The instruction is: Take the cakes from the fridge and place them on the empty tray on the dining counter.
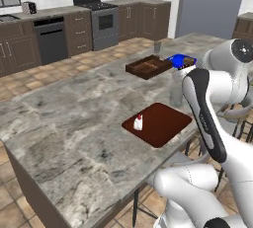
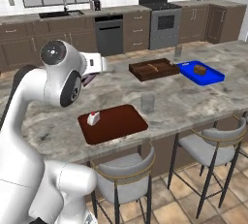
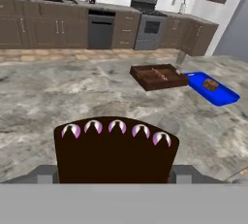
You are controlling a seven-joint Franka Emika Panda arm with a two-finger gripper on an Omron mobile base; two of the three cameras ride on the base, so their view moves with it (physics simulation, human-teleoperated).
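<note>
A dark chocolate cake [image 3: 115, 150] with pinkish dollops sits clasped in the robot's tool [image 3: 115, 172], carried above the marbled table [image 1: 74, 118]; the white cake [image 1: 138, 122] already rests on the reddish-brown tray [image 1: 160, 126]. The job looks like its last delivery, so the next move calls for lowering the chocolate piece onto bare tray beside the white one. Farther along, a dark sectioned tray [image 2: 154, 69] holds a thin pinkish-tan item, and a blue tray [image 2: 206, 76] holds a brown lump [image 2: 199, 69].
</note>
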